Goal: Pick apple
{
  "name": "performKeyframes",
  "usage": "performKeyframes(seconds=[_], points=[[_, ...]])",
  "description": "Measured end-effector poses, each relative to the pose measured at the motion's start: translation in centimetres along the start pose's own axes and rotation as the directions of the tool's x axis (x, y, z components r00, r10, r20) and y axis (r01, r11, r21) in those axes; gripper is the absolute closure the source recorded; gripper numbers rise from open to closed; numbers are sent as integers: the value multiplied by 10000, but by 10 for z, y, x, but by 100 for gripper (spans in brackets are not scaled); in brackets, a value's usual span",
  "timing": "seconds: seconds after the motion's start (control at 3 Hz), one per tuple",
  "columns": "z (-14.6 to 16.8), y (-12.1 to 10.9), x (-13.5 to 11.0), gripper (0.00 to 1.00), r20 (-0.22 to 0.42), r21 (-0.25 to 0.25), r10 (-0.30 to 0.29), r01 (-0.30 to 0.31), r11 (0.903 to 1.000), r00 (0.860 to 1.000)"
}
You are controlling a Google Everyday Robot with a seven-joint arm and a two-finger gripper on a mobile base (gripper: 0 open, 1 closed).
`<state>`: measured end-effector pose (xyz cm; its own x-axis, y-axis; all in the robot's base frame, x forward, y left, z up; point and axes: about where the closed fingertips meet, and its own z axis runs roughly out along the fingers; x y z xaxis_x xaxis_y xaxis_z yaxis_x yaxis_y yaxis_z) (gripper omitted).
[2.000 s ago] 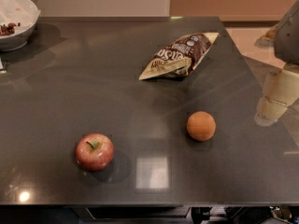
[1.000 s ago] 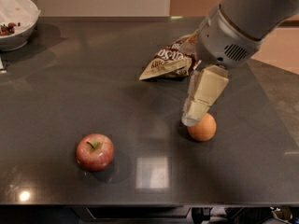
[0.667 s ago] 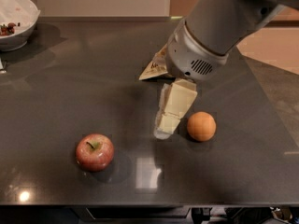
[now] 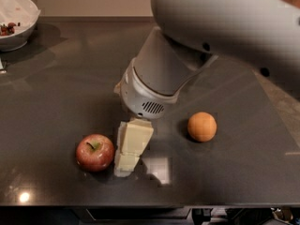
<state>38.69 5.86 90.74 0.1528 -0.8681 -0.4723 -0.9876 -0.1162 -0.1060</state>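
Observation:
The apple [image 4: 95, 152] is red and glossy with a yellowish patch at its dark stem. It sits on the dark table [image 4: 56, 93] near the front left. My gripper [image 4: 125, 165] hangs from the big grey arm, its cream fingers pointing down just to the right of the apple, close to it. Nothing is seen in its grasp.
A plain orange round fruit [image 4: 202, 126] lies to the right of the gripper. A white bowl [image 4: 14, 22] with dark bits stands at the back left corner. The arm hides the middle back of the table. The table's front edge runs just below the apple.
The arm has swung from the right edge leftward across the table, past the orange fruit, and its gripper now stands beside the apple. The snack bag is now hidden behind the arm.

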Motion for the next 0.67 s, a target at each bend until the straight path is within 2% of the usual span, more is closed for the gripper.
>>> performKeyframes(seconds=[0.67], points=[[54, 21, -26, 0, -55, -192, -745, 744, 9970, 9972]])
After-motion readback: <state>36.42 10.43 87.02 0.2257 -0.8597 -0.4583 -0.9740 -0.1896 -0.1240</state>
